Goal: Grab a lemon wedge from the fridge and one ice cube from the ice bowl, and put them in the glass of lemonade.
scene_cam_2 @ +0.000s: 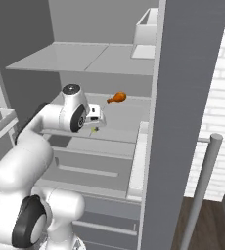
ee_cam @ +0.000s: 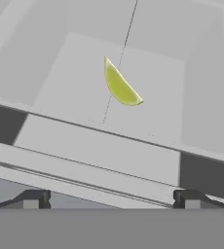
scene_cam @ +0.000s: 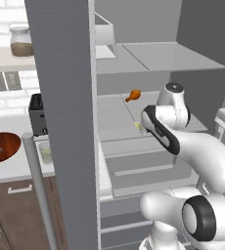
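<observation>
The fridge (scene_cam: 65, 122) stands open, its grey door edge-on in the foreground. On its middle shelf (scene_cam_2: 126, 117) lies the lemon wedge (ee_cam: 120, 85), small and pale yellow-green, also seen as the lemon wedge (scene_cam: 138, 125) and the lemon wedge (scene_cam_2: 93, 130). My gripper (ee_cam: 111, 199) is open and hangs just above and short of the wedge, with nothing between its fingertips (ee_cam: 33, 199). From the right, the gripper (scene_cam_2: 95, 122) reaches into the fridge over the shelf. The reddish-brown ice bowl (scene_cam: 2, 146) sits on the counter at left, with the glass of lemonade (scene_cam: 45, 152) beside it.
An orange-brown drumstick (scene_cam: 133, 95) lies further back on the same shelf. A dark toaster (scene_cam: 37, 114) stands behind the glass, and a jar (scene_cam: 21, 42) sits on a wall shelf. The long door handle (scene_cam: 36, 180) rises in front of the counter. Drawers (scene_cam_2: 85, 166) sit below the shelf.
</observation>
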Motion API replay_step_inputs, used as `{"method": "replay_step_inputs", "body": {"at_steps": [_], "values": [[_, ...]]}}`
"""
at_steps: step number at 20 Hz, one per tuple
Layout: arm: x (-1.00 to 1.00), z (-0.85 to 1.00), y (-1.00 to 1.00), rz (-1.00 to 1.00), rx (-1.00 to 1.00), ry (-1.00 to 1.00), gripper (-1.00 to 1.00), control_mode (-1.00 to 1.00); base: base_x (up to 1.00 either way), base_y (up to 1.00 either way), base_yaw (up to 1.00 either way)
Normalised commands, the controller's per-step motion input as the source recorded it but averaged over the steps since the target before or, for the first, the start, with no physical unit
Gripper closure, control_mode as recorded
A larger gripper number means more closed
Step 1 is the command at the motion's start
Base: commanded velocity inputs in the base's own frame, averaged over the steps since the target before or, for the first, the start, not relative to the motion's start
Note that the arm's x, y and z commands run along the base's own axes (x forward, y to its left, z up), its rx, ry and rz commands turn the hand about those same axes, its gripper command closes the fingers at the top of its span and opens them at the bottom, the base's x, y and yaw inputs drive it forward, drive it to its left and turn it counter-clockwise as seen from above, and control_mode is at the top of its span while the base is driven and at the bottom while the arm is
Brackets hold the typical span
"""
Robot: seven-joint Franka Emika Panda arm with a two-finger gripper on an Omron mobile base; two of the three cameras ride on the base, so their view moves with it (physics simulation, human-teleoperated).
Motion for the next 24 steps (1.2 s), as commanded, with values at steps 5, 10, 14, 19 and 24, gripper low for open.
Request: {"method": "replay_step_inputs", "body": {"at_steps": [5, 10, 14, 19, 24], "values": [[0.45, -0.23, 0.01, 0.05, 0.0, 0.0, -1.0, -1.0, 0.0, 0.0, 0.0], [0.12, 0.04, 0.0, 0.02, 0.0, 0.0, -1.0, -1.0, 0.0, 0.0, 0.0], [0.26, 0.0, 0.0, 0.0, 0.0, 0.0, -1.0, -1.0, 0.0, 0.0, 0.0], [0.63, 0.0, -0.05, 0.03, 0.0, 0.0, -1.0, -1.0, 0.0, 0.0, 0.0], [0.52, 0.0, -0.11, 0.06, 0.0, 0.0, -1.0, -1.0, 0.0, 0.0, 0.0]]}}
